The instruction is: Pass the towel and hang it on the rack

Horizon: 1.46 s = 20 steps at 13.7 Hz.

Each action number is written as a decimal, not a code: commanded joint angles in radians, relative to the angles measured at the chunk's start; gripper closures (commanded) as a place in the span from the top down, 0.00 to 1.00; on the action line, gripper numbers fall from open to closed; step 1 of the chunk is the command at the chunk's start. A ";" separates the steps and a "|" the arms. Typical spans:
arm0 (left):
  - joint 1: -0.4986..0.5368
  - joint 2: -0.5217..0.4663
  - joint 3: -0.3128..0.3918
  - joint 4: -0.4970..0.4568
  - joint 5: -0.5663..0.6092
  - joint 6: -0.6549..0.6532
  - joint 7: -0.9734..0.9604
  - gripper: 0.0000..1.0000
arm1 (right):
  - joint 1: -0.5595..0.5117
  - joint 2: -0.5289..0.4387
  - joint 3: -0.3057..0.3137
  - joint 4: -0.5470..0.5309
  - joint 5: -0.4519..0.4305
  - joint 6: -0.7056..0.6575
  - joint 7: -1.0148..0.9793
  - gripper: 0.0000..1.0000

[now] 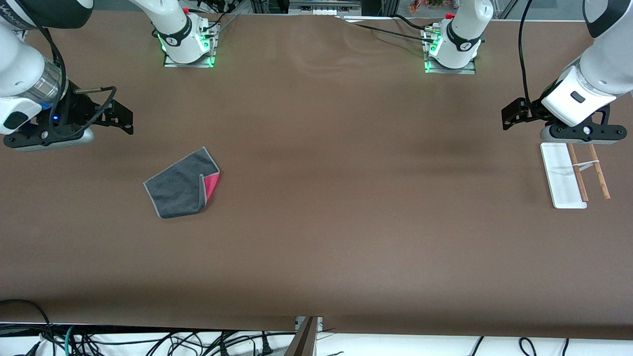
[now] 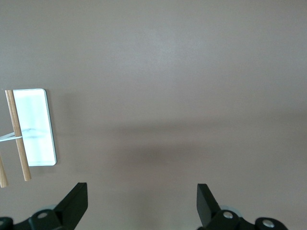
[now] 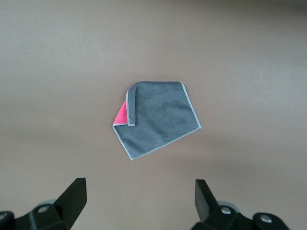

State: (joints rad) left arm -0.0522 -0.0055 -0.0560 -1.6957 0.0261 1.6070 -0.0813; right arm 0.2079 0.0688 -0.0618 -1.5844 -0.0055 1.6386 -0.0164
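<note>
Nothing done: dark grey square cloth towel (image 1: 181, 183) lies untouched toward right arm's end; white-based wooden-rod rack (image 1: 573, 174) bare. Right gripper (image 3: 138, 201) and left gripper (image 2: 142, 205) wide open, empty.

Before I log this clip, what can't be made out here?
- Rack: in the front view the left end effector covers the end farther from the camera; the left wrist view's edge crops one rod.
- Towel: the pink underside is mostly hidden by the grey side; only a folded corner shows.
- Right end effector: open over bare table; its arm leaves the front view.
</note>
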 commanded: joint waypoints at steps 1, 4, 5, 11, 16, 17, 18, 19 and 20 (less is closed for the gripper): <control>0.005 0.010 -0.005 0.027 0.008 -0.021 -0.006 1.00 | -0.021 -0.006 0.020 0.004 -0.016 -0.008 -0.010 1.00; 0.005 0.010 -0.004 0.027 0.008 -0.021 -0.008 1.00 | -0.025 -0.004 0.017 0.004 -0.016 -0.019 -0.020 1.00; 0.005 0.010 -0.005 0.027 0.008 -0.021 -0.006 1.00 | -0.025 0.002 0.017 0.006 -0.019 -0.019 -0.017 1.00; 0.005 0.010 -0.005 0.027 0.008 -0.021 -0.006 1.00 | -0.025 0.002 0.017 0.007 -0.031 -0.016 -0.011 1.00; 0.006 0.010 -0.004 0.025 0.008 -0.022 -0.008 1.00 | -0.022 0.003 0.022 -0.038 -0.015 -0.008 -0.004 1.00; 0.006 0.010 -0.004 0.025 0.008 -0.021 -0.008 1.00 | -0.021 0.006 0.022 -0.057 -0.011 0.009 -0.002 1.00; 0.008 0.010 -0.004 0.025 0.008 -0.021 -0.008 1.00 | -0.019 0.016 0.023 -0.078 -0.011 0.030 0.007 1.00; 0.011 0.010 -0.004 0.024 0.008 -0.021 -0.008 1.00 | -0.019 0.017 0.025 -0.115 -0.010 0.062 0.035 1.00; 0.012 0.010 -0.001 0.022 0.008 -0.021 -0.008 1.00 | -0.018 0.017 0.026 -0.162 -0.007 0.108 0.053 1.00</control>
State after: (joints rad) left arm -0.0502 -0.0054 -0.0549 -1.6957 0.0261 1.6069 -0.0813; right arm 0.1987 0.0942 -0.0497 -1.6631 -0.0190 1.6755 0.0011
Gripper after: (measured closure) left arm 0.000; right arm 0.000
